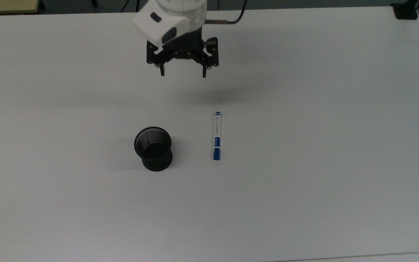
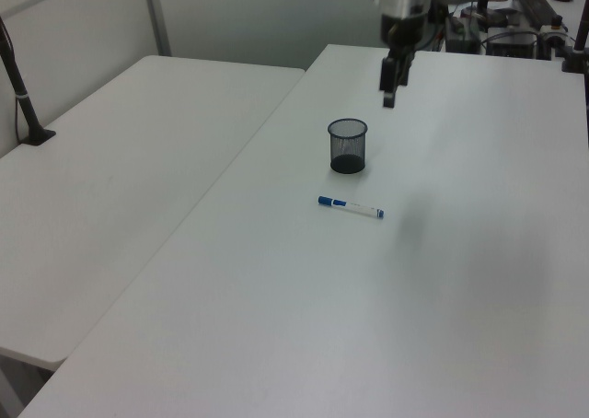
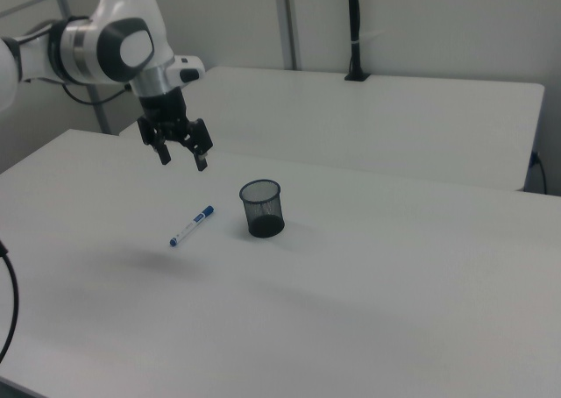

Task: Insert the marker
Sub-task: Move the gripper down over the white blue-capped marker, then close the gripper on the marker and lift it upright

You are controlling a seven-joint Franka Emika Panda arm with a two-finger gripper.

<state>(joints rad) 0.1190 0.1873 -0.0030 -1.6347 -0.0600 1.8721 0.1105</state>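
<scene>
The marker (image 1: 216,135) (image 2: 351,206) (image 3: 192,225), white-barrelled with a blue cap, lies flat on the white table (image 1: 304,145). Beside it, on the top view's left, stands an upright black mesh cup (image 1: 153,148) (image 2: 347,145) (image 3: 261,208) with nothing showing inside. My gripper (image 1: 183,75) (image 2: 389,94) (image 3: 183,161) hangs in the air above the table, open, with nothing between its fingers. In the top view it is above both things, between their columns and well apart from each.
A second white table (image 2: 110,188) adjoins on the left view's left, with a black post (image 2: 23,96) clamped to it. Cables and equipment (image 2: 515,31) sit behind the arm's base. A black clamp (image 1: 406,11) is at the table's far corner in the top view.
</scene>
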